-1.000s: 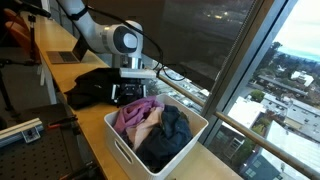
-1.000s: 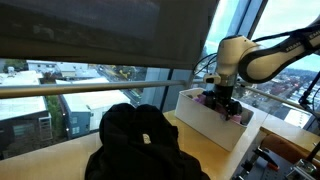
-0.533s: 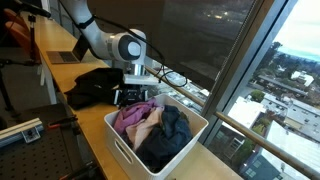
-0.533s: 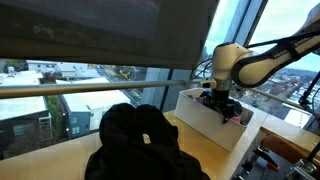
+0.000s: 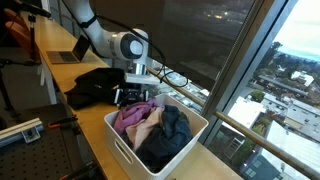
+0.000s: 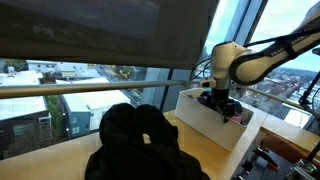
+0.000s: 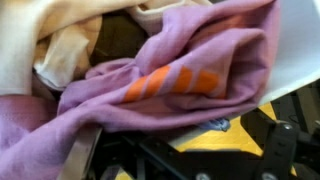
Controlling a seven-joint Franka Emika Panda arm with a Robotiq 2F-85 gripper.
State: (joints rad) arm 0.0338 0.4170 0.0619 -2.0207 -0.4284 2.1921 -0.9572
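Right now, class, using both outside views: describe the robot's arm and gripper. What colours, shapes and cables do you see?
The arm is glossy white, made of rounded tubular segments, with a round grey cap on its large joint. The gripper is black and blocky, which also shows in an exterior view. A black cable can be made out along the arm.

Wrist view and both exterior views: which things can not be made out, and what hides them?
- Fingers: exterior view, too small and dark against the black garment.
- Clothes in the white bin: exterior view, hidden by its wall.
- Black garment: exterior view, cut off by the lower edge.
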